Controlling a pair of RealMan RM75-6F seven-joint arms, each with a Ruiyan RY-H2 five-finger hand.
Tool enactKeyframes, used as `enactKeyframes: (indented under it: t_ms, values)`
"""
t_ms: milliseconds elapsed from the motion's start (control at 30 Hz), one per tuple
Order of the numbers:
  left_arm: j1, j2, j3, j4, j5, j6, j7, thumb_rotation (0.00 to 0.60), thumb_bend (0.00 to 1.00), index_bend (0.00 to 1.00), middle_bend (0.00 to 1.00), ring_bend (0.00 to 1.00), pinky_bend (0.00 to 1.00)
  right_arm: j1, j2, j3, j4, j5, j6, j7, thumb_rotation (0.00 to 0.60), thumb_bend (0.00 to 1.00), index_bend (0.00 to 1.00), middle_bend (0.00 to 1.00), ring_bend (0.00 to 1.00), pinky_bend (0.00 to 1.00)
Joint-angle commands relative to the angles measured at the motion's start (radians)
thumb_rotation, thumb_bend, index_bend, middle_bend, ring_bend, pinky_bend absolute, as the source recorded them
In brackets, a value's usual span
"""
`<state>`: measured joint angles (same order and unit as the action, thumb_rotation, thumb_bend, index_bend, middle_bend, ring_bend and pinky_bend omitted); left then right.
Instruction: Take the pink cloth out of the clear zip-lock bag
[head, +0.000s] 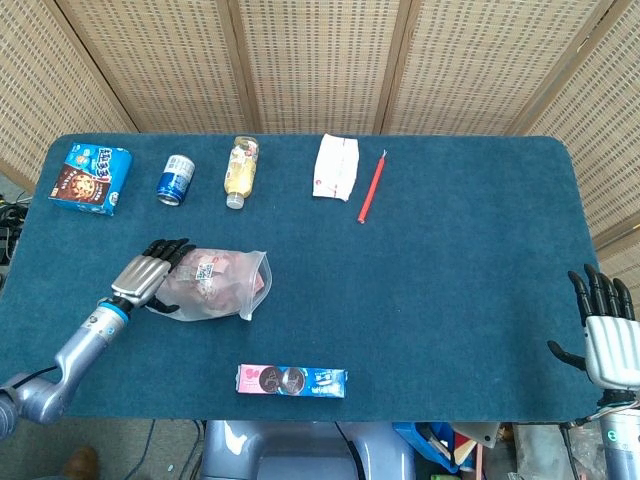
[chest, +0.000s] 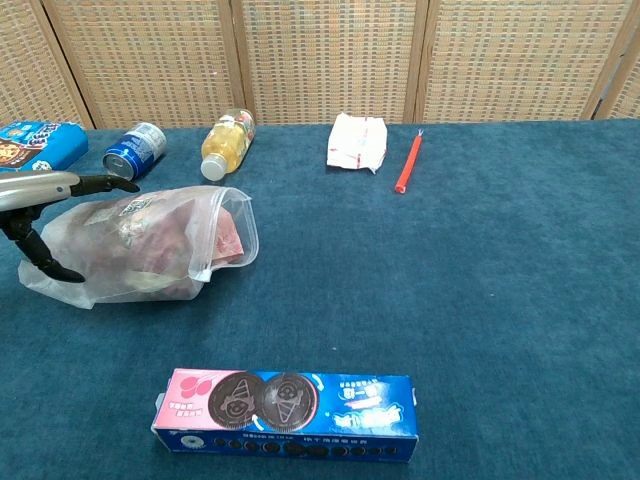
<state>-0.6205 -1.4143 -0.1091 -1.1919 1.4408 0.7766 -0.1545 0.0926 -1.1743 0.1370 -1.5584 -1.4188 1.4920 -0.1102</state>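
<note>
A bench (head: 450, 300) covered in dark teal carpet-like cloth fills the view under even light, with woven cane screen panels (head: 320, 60) in wooden frames standing behind it from ten to two o'clock.

The table (head: 450, 260) is covered in matt, short-pile blue cloth. The zip-lock bag (head: 215, 290) is thin clear plastic, crinkled and faintly glossy; the pink cloth (chest: 228, 238) inside looks soft and matt. The left hand (head: 150, 275) has a brushed silver metal back and matt black fingers (chest: 40, 262); the right hand (head: 608, 335) is finished the same. The can (head: 177, 179) is glossy metal. The biscuit box (chest: 285, 402) is glossy printed card. The wall panels (head: 320, 60) are woven cane in wooden frames.
</note>
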Motion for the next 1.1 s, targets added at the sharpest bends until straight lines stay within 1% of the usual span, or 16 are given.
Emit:
enactKeyframes:
  t_ms: [33, 100, 133, 167, 200, 233, 267, 367, 467, 633, 767, 867, 967, 1067, 1100]
  values:
    - [-0.022, -0.024, -0.003, 0.024, -0.010, -0.019, -0.015, 0.600, 0.16, 0.00, 0.00, 0.00, 0.02, 0.002, -0.002, 0.002, 0.004, 0.007, -0.006, -0.001, 0.600, 0.00, 0.00, 0.00, 0.00, 0.00]
    - [-0.034, -0.039, -0.002, 0.035, -0.014, -0.031, -0.032, 0.600, 0.17, 0.00, 0.01, 0.02, 0.12, 0.005, -0.004, 0.004, 0.010, 0.017, -0.015, -0.002, 0.600, 0.00, 0.00, 0.00, 0.00, 0.00]
    - [-0.039, -0.043, 0.000, 0.040, -0.015, -0.037, -0.039, 0.600, 0.17, 0.00, 0.05, 0.08, 0.22, 0.006, -0.005, 0.004, 0.014, 0.022, -0.019, -0.001, 0.600, 0.00, 0.00, 0.00, 0.00, 0.00]
    - [-0.045, -0.049, 0.001, 0.046, -0.014, -0.041, -0.048, 0.600, 0.17, 0.02, 0.12, 0.16, 0.31, 0.007, -0.006, 0.005, 0.017, 0.026, -0.022, -0.001, 0.600, 0.00, 0.00, 0.00, 0.00, 0.00]
    - [-0.046, -0.053, 0.002, 0.048, -0.014, -0.039, -0.053, 0.600, 0.17, 0.06, 0.18, 0.23, 0.35, 0.007, -0.007, 0.006, 0.019, 0.028, -0.023, 0.000, 0.600, 0.00, 0.00, 0.00, 0.00, 0.00]
    - [-0.047, -0.062, 0.001, 0.056, -0.012, -0.029, -0.069, 0.600, 0.17, 0.14, 0.27, 0.30, 0.41, 0.008, -0.008, 0.007, 0.022, 0.030, -0.024, 0.001, 0.600, 0.00, 0.00, 0.00, 0.00, 0.00]
    - [-0.044, -0.074, -0.003, 0.060, -0.012, -0.015, -0.100, 0.600, 0.17, 0.24, 0.34, 0.36, 0.44, 0.008, -0.008, 0.008, 0.024, 0.033, -0.025, 0.003, 0.600, 0.00, 0.00, 0.00, 0.00, 0.00]
    - [-0.040, -0.099, 0.004, 0.095, 0.012, 0.021, -0.185, 0.600, 0.20, 0.40, 0.44, 0.44, 0.51, 0.009, -0.011, 0.005, 0.029, 0.034, -0.030, 0.005, 0.600, 0.00, 0.00, 0.00, 0.00, 0.00]
    - [-0.038, -0.120, 0.014, 0.134, 0.048, 0.072, -0.282, 0.600, 0.24, 0.45, 0.47, 0.47, 0.53, 0.013, -0.011, -0.002, 0.027, 0.031, -0.044, 0.011, 0.600, 0.00, 0.00, 0.00, 0.00, 0.00]
    - [-0.033, -0.148, 0.016, 0.188, 0.097, 0.178, -0.372, 0.600, 0.26, 0.46, 0.48, 0.47, 0.53, 0.024, -0.007, -0.012, 0.021, 0.015, -0.067, 0.046, 0.600, 0.00, 0.00, 0.00, 0.00, 0.00]
    - [-0.041, -0.172, -0.008, 0.228, 0.135, 0.303, -0.438, 0.600, 0.26, 0.47, 0.49, 0.48, 0.53, 0.050, 0.025, -0.012, 0.000, -0.002, -0.118, 0.142, 0.600, 0.00, 0.00, 0.00, 0.00, 0.00]
    - [-0.066, -0.185, -0.035, 0.242, 0.154, 0.370, -0.450, 0.600, 0.26, 0.47, 0.49, 0.48, 0.53, 0.084, 0.071, -0.005, -0.019, -0.020, -0.168, 0.196, 0.600, 0.00, 0.00, 0.00, 0.00, 0.00]
    - [-0.101, -0.201, -0.063, 0.239, 0.157, 0.400, -0.471, 0.600, 0.26, 0.47, 0.49, 0.48, 0.53, 0.124, 0.128, 0.009, -0.054, -0.030, -0.226, 0.286, 0.600, 0.00, 0.00, 0.00, 0.00, 0.00]
    - [-0.148, -0.229, -0.093, 0.234, 0.155, 0.406, -0.490, 0.600, 0.26, 0.47, 0.49, 0.48, 0.53, 0.175, 0.189, 0.033, -0.090, -0.051, -0.288, 0.445, 0.600, 0.00, 0.02, 0.00, 0.00, 0.00]
    - [-0.155, -0.235, -0.097, 0.233, 0.153, 0.404, -0.491, 0.600, 0.26, 0.48, 0.49, 0.48, 0.53, 0.182, 0.198, 0.038, -0.094, -0.055, -0.295, 0.474, 0.600, 0.00, 0.03, 0.00, 0.00, 0.00]
